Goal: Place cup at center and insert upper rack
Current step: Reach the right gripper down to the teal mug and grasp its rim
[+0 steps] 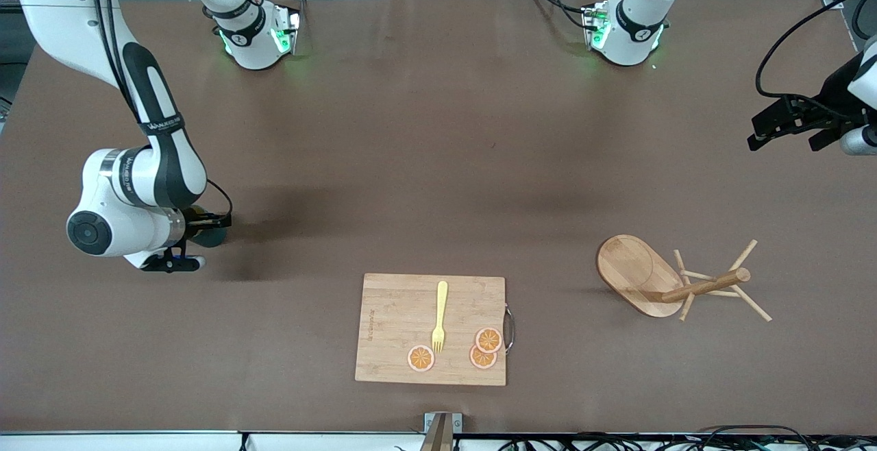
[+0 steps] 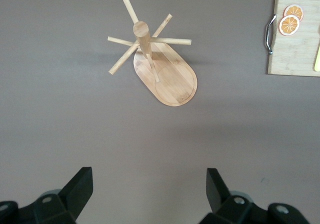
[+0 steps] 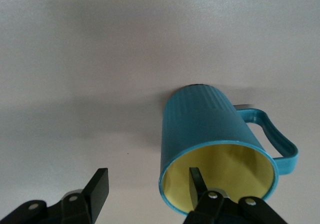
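The cup (image 3: 205, 129), a teal ribbed mug with a yellow inside and a side handle, stands on the table at the right arm's end. In the front view only a sliver of it (image 1: 214, 236) shows under the hand. My right gripper (image 3: 147, 176) (image 1: 199, 240) is open: one finger is inside the cup's mouth and the other is outside its wall. The upper rack (image 1: 685, 283) (image 2: 150, 59), a wooden mug tree with an oval base, stands upright toward the left arm's end. My left gripper (image 2: 150, 176) (image 1: 784, 137) is open and empty, up over the table's end.
A rectangular wooden cutting board (image 1: 397, 327) with a metal handle lies near the table's front edge. On it are a yellow fork (image 1: 440, 317) and three orange slices (image 1: 484, 348). The board also shows in the left wrist view (image 2: 295, 49).
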